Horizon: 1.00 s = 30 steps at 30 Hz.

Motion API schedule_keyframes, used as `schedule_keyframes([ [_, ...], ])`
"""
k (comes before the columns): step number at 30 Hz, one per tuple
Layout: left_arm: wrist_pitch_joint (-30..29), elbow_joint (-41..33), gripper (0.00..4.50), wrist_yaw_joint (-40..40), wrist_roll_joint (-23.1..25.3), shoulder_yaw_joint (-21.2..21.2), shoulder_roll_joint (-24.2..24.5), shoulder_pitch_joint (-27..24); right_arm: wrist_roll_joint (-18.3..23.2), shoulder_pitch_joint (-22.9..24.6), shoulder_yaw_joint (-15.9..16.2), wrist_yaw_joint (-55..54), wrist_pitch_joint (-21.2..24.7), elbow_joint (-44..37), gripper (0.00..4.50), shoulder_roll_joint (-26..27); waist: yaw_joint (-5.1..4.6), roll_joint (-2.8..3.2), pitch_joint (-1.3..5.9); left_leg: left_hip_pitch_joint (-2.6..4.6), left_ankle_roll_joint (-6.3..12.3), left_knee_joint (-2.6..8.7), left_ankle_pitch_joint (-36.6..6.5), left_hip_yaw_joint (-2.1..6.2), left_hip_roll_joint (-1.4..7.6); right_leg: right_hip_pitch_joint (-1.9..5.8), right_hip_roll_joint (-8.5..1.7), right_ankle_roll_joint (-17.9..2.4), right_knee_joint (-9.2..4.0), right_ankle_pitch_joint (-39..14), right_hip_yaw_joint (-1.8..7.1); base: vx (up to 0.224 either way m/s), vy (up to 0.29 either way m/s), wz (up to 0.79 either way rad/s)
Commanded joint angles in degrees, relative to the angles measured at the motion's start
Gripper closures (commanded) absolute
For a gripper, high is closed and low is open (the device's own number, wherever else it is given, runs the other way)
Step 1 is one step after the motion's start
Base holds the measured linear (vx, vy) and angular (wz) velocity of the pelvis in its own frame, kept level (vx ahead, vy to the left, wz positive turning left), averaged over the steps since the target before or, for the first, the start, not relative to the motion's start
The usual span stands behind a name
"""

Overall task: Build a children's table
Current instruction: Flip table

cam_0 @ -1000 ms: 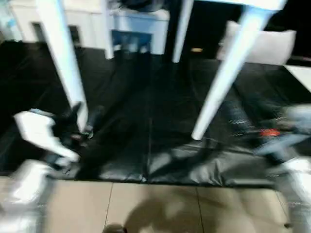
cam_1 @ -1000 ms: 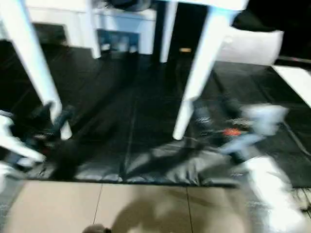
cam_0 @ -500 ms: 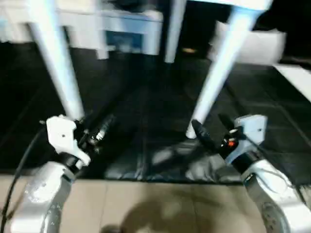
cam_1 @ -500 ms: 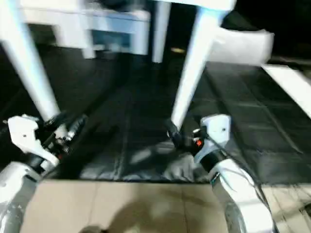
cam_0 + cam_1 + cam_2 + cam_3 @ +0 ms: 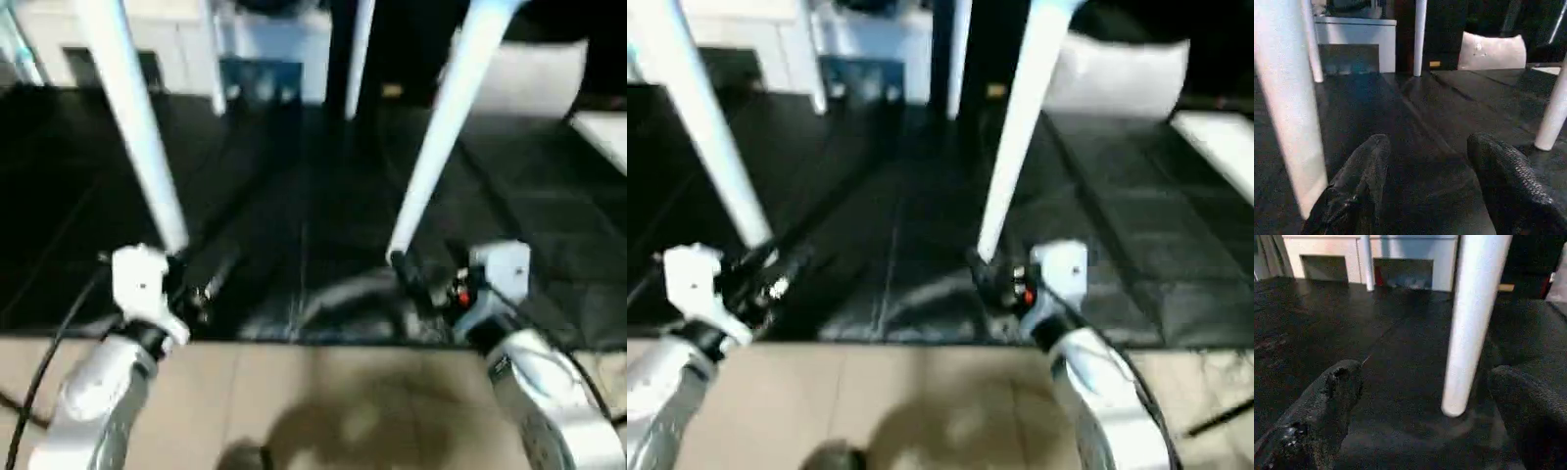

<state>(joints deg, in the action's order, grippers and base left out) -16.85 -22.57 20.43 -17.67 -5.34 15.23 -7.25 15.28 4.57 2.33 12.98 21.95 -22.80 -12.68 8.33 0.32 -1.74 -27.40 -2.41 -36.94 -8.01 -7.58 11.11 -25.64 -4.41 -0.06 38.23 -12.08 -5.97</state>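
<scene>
Table's already on its feet, both end effectors empty

Head cam first: children's table (image 5: 446,117) stands upright on the black floor mat (image 5: 294,186), four legs down, top mostly out of frame above. Left end effector (image 5: 191,279) sits low by the foot of the near left leg (image 5: 137,127); right end effector (image 5: 416,279) is just beside the foot of the near right leg (image 5: 441,137). My guess is they're down there to check or nudge the legs, since the build looks pretty much done.

Left wrist cam: fingers (image 5: 1359,181) spread partway, nothing between them, the leg off to one side.

Right wrist cam: fingers (image 5: 1327,401) spread wide with the leg foot (image 5: 1454,404) standing between them, not touching either. White cabinet (image 5: 1410,254) is in the background.
</scene>
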Motion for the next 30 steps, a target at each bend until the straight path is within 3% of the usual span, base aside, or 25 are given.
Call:
schedule_keyframes([
  [1, -0.3, -0.5, 1.54, -0.1, 0.4, 0.5, 0.2, 0.0, -0.1, -0.1, -0.4, 0.2, -0.2, -0.5, 0.00, -0.2, -1.88, 1.39, 1.15, 4.95, -3.27, 5.31, -45.9, 1.52, 2.30, -0.63, -0.53, -1.7, -7.06, -36.9, -1.91, -0.124, 0.068, -0.16],
  [2, -0.3, -0.7, 1.54, 0.0, 0.4, 0.6, 0.1, -0.2, -0.2, -0.1, -0.5, 0.3, -0.2, -0.4, 0.00, -0.2, 1.30, 1.60, 1.41, -1.89, -6.41, 12.92, -59.8, 1.34, 4.17, 7.61, 0.77, -0.6, 7.46, -23.7, -0.86, -0.151, 0.096, -0.09],
  [3, -0.5, -0.9, 1.54, 0.1, 0.2, 0.7, -0.1, -0.6, -0.4, -0.1, -0.6, 0.5, -0.2, -0.3, 0.00, -0.3, 3.52, 2.25, 0.91, -3.71, -8.05, 14.65, -59.4, -4.51, 0.71, 7.77, 2.76, -2.0, 8.60, -18.1, -2.66, -0.151, 0.096, -0.09],
  [4, -0.5, -1.0, 1.54, 0.2, 0.1, 0.7, -0.1, -0.6, -0.5, -0.1, -0.6, 0.6, -0.2, -0.2, 0.00, -0.4, 4.16, 2.04, 1.09, -4.56, -8.32, 15.06, -54.0, -5.31, 1.44, 8.35, 1.98, -2.0, 9.89, -21.4, -0.24, -0.146, 0.028, 0.04],
  [5, -0.7, -1.0, 1.54, 0.1, 0.2, 0.8, -0.1, -0.6, -0.5, -0.1, -0.6, 0.6, -0.2, -0.2, 0.00, -0.4, 1.83, -3.56, 2.19, 1.32, -8.19, 3.75, -32.8, -4.57, 1.26, 1.04, -3.97, -0.7, 1.14, -43.0, 5.29, 0.037, -0.079, 0.15],
  [6, -1.0, -1.1, 1.54, 0.0, 0.4, 0.9, 0.1, -0.7, -0.6, -0.2, -0.5, 0.7, -0.2, -0.2, 0.00, -0.5, 1.33, -3.60, 0.92, 5.15, -2.18, -10.84, -13.8, 0.17, -3.25, -6.59, -7.89, -3.2, -11.32, -53.7, 9.81, 0.027, -0.052, 0.06],
  [7, -1.1, -1.2, 1.54, -0.2, 0.6, 1.1, 0.1, -0.7, -0.7, -0.3, -0.5, 0.8, -0.3, -0.1, 0.00, -0.6, 1.80, -3.31, 0.36, 0.19, 0.12, -10.76, -10.8, 1.77, -4.25, -1.13, -8.94, -5.6, -10.42, -49.6, 10.98, 0.071, -0.015, 0.03],
  [8, -1.0, -1.2, 1.54, -0.3, 0.6, 1.2, 0.1, -0.7, -0.7, -0.4, -0.5, 0.9, -0.3, -0.1, 0.00, -0.7, 2.37, -2.93, -0.19, 2.30, -1.76, -9.57, -13.1, 3.06, -2.47, -1.11, -9.40, -9.9, -9.18, -42.8, 8.51, -0.085, 0.073, -0.01],
  [9, -1.2, -1.3, 1.54, -0.1, 0.6, 1.5, 0.4, -0.6, -0.6, -0.5, -0.4, 1.1, -0.2, 0.0, 0.00, -0.8, 1.67, -1.50, 1.11, 6.10, -1.61, -5.59, -20.3, 3.45, -1.31, -0.52, -5.43, -11.8, -6.74, -33.5, 5.12, -0.076, 0.046, 0.08],
  [10, -1.3, -1.4, 1.54, 0.2, 0.6, 1.7, 0.6, -0.6, -0.6, -0.6, -0.4, 1.2, -0.2, 0.0, 0.00, -0.9, 0.55, -1.30, 0.50, 6.49, -2.22, -1.80, -29.1, 3.72, -0.19, -1.64, -1.56, -9.2, -5.26, -35.0, 2.16, -0.152, 0.079, 0.08],
  [11, -1.5, -1.4, 1.54, 0.8, 0.7, 2.0, 1.1, -0.5, -0.6, -0.8, -0.4, 1.4, -0.1, 0.1, 0.00, -1.1, 0.02, 2.02, 0.83, 5.14, -5.09, 5.44, -49.5, 6.70, 4.42, 0.69, -0.50, -3.3, -0.14, -28.4, 1.65, -0.147, 0.093, -0.05],
  [12, -1.6, -1.4, 1.54, 1.1, 0.8, 2.2, 1.4, -0.4, -0.6, -0.9, -0.4, 1.5, -0.1, 0.2, 0.00, -1.2, 0.82, 2.49, 0.67, 2.73, -5.00, 9.78, -60.3, 6.44, 3.56, 4.63, 0.62, -1.5, 5.85, -13.3, 0.30, -0.147, 0.093, -0.05],
  [13, -2.1, -1.4, 1.54, 1.7, 0.6, 2.5, 1.9, -0.1, 0.1, -1.3, -0.5, 2.4, 0.1, 0.5, 0.00, -1.4, 1.80, 3.08, 0.05, 1.73, -4.78, 11.49, -62.4, 4.60, 2.72, 5.28, 1.30, -1.8, 7.13, -10.6, -0.03, -0.129, 0.088, -0.01],
  [14, -2.9, -1.2, 1.54, 2.8, 0.0, 2.9, 2.6, 0.3, 1.2, -1.8, -0.6, 4.0, 0.4, 0.9, 0.00, -1.8, 3.11, 1.76, 0.38, 0.41, -5.02, 11.71, -58.9, 1.56, 0.94, 8.71, 0.01, -1.2, 6.59, -16.1, 1.53, -0.103, 0.028, -0.01],
  [15, -3.4, -1.1, 1.54, 3.7, -0.5, 3.2, 3.0, 0.4, 1.9, -2.0, -0.6, 4.9, 0.5, 1.2, 0.00, -2.2, 2.54, -0.04, 0.64, 1.31, -5.61, 10.24, -51.1, 0.77, 0.62, 8.51, -1.42, -1.1, 5.45, -24.2, 3.86, -0.103, 0.028, -0.01],
  [16, -4.3, -0.8, 1.54, 5.8, -1.6, 3.9, 3.7, 0.3, 3.0, -2.1, -0.2, 7.2, 0.5, 1.6, 0.00, -3.0, 1.75, -2.81, 1.10, 4.69, -5.84, 5.51, -41.6, 1.97, 0.25, 5.73, -5.21, -0.5, -0.85, -38.9, 6.50, 0.000, 0.000, 0.00],
  [17, -5.3, -0.2, 1.54, 7.8, -2.1, 5.0, 4.8, 0.2, 4.0, -2.1, 0.4, 10.0, 0.1, 2.1, 0.00, -3.9, 1.28, -2.97, -0.69, 7.33, -2.07, -5.79, -14.4, 3.97, -2.18, 1.82, -12.45, -2.3, -11.70, -59.7, 9.27, 0.000, 0.000, 0.00],
  [18, -5.3, -0.2, 1.54, 7.8, -2.1, 5.0, 4.8, 0.2, 4.0, -2.1, 0.4, 10.0, 0.1, 2.1, 0.00, -3.9, 1.24, -2.28, -0.89, 5.38, -1.63, -4.48, -4.5, 4.84, -1.58, 5.38, -11.83, -4.0, -11.17, -54.3, 8.86, 0.000, 0.000, 0.00],
  [19, -6.7, 1.1, 1.54, 12.4, -3.2, 7.3, 7.1, 0.2, 3.9, -1.9, 2.7, 15.7, -0.6, 4.0, 0.00, -7.0, 0.98, -2.17, -1.62, 6.34, -2.90, -2.63, -6.2, 4.55, -1.14, 5.04, -10.50, -4.6, -10.95, -52.3, 6.29, 0.000, 0.000, 0.00],
  [20, -7.0, 1.7, 1.54, 14.0, -3.4, 8.1, 7.9, 0.2, 3.3, -1.9, 3.6, 17.4, -1.3, 4.7, 0.00, -8.2, 0.91, -1.65, -1.43, 7.38, -3.66, 0.42, -12.8, 4.59, -0.65, 5.26, -8.42, -4.9, -10.03, -49.1, 4.86, 0.000, 0.000, 0.00],
  [21, -7.5, 2.4, 1.54, 16.1, -3.7, 9.0, 9.1, 0.2, 2.3, -1.8, 4.9, 19.6, -2.4, 5.6, 0.00, -9.6, -0.94, -0.10, -1.60, 7.10, -6.70, 6.99, -39.2, 5.31, 1.56, 5.49, -3.66, -3.9, -6.36, -35.5, 4.02, 0.000, 0.000, 0.00],
  [23, -9.4, 4.9, 1.54, 20.1, -4.4, 11.0, 11.4, 0.0, 3.8, -1.6, 5.4, 23.1, -1.9, 7.6, 0.00, -10.2, -1.25, 0.30, 0.11, 6.95, -5.32, 8.54, -37.4, 5.27, 1.42, 7.68, -4.29, -4.8, -6.15, -20.4, 4.50, 0.000, 0.000, 0.00],
  [25, -10.5, 7.5, 1.54, 22.7, -4.1, 12.5, 12.6, -0.1, 4.5, -1.2, 5.9, 25.3, -1.6, 10.4, 0.00, -10.5, -2.07, 0.31, 0.46, 6.27, -1.63, 8.87, -20.7, 4.86, 1.10, 8.87, -3.77, -5.0, -6.30, -4.3, 3.58, 0.000, 0.000, 0.00],
  [28, -10.9, 11.8, 1.54, 23.1, -3.5, 13.4, 12.2, -0.1, 4.5, -0.7, 6.5, 27.4, -2.4, 15.7, 0.00, -10.5, -3.34, 0.23, -1.02, 6.57, -4.97, 9.59, -36.4, 4.34, 1.28, 6.78, -4.75, -6.2, -8.06, -19.2, 4.24, 0.000, 0.000, 0.00],
  [30, -10.4, 16.9, 1.54, 24.0, -3.4, 14.0, 11.3, 0.2, 2.9, -0.6, 8.0, 28.4, -4.1, 19.4, 0.00, -10.9, -3.80, -0.79, -1.17, 6.02, -4.51, 9.45, -34.2, 3.83, 1.10, 6.75, -5.79, -6.4, -8.91, -23.6, 5.06, 0.000, 0.000, 0.00],
])
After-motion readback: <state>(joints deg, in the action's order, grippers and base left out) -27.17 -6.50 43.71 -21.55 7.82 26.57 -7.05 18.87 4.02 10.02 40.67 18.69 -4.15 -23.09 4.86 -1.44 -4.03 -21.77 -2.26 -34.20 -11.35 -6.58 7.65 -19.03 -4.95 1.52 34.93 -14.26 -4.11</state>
